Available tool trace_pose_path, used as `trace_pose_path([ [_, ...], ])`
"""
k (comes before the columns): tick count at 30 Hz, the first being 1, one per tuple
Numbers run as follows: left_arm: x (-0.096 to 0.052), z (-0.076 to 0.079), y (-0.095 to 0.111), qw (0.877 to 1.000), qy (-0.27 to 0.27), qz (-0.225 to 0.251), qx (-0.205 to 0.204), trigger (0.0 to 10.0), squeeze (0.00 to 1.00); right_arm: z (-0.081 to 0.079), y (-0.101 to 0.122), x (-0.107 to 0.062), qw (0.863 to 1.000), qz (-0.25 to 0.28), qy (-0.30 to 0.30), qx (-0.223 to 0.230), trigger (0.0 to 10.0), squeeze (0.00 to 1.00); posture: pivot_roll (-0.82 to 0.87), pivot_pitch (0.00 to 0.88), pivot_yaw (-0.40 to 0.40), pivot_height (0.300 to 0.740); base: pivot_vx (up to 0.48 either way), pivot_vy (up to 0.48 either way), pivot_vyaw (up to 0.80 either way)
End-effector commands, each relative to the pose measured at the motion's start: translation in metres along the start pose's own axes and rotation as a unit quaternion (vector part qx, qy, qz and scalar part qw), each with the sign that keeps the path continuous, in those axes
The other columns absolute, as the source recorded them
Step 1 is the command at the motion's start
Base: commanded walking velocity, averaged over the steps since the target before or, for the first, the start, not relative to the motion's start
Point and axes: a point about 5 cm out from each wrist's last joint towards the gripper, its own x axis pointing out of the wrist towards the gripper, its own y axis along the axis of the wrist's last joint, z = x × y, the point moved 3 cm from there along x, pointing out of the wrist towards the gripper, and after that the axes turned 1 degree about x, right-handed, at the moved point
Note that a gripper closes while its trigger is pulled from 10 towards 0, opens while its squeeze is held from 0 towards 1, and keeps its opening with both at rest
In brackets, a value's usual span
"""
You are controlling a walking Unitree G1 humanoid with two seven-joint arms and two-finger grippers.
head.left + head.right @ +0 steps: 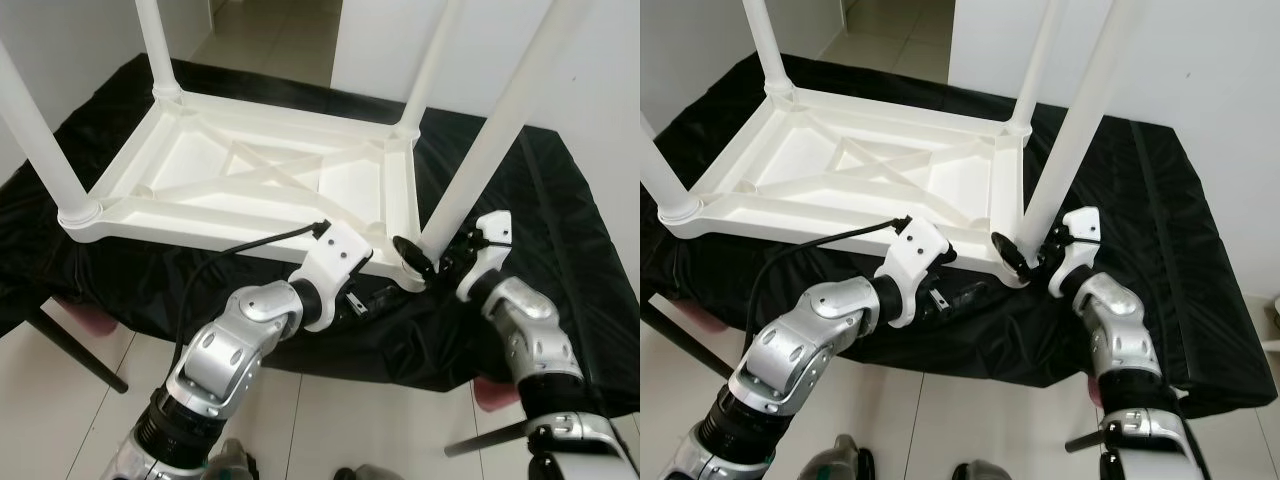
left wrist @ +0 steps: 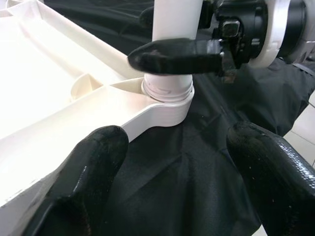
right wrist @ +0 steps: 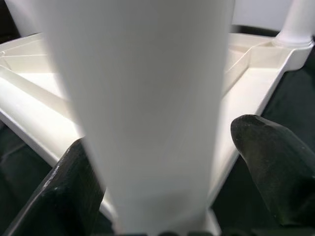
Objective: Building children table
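A white plastic children's table [image 1: 200, 222] lies upside down on a black cloth, with its legs pointing up. The near right leg [image 1: 492, 150] stands in its corner socket [image 2: 167, 101]. My right gripper [image 1: 440, 256] is at the base of that leg, with one black finger on each side, open around it. In the right wrist view the leg [image 3: 147, 108] sits between the fingertips [image 3: 74, 191]. My left gripper [image 2: 179, 172] is open just beside that corner. One of its fingers [image 2: 86, 172] is against the table's near rim and the other is over the cloth.
The black cloth [image 1: 560, 220] covers a low surface that ends just before me, with pale floor tiles [image 1: 60, 420] below. Three more white legs rise at the other corners [image 1: 30, 130]. A white wall stands behind on the right. A dark bar [image 1: 70, 345] slants at the lower left.
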Motion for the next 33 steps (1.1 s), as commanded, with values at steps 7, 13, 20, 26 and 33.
trace_pose_path([
  [7,-0.003,0.002,0.001,1.0,0.002,-0.003,0.003,10.0,0.0,0.005,-0.011,0.002,1.0,-0.014,0.013,0.008,0.0,0.0,0.12,0.058,-0.037,0.74,0.0,0.0,0.0],
  [13,-0.004,0.002,0.001,1.0,0.001,-0.005,0.003,10.0,0.0,-0.001,-0.021,-0.001,0.999,-0.026,0.029,0.016,0.0,0.0,0.12,0.063,-0.031,0.74,0.0,0.0,0.0],
  [20,-0.004,0.004,0.0,1.0,-0.002,-0.005,0.002,10.0,0.0,-0.002,-0.026,-0.005,0.999,-0.025,0.029,0.021,0.0,0.0,0.11,0.064,-0.029,0.74,0.0,0.0,0.0],
  [26,-0.003,0.004,0.001,1.0,-0.003,-0.005,0.0,10.0,0.0,0.001,-0.024,-0.006,1.0,-0.01,-0.004,0.026,10.0,0.0,0.11,0.066,-0.032,0.74,0.0,0.0,0.0],
  [33,-0.002,0.005,0.001,1.0,-0.004,-0.004,0.0,10.0,0.0,-0.006,-0.023,-0.005,0.998,0.007,-0.048,0.036,10.0,0.0,0.1,0.066,-0.04,0.74,0.0,0.0,0.0],
])
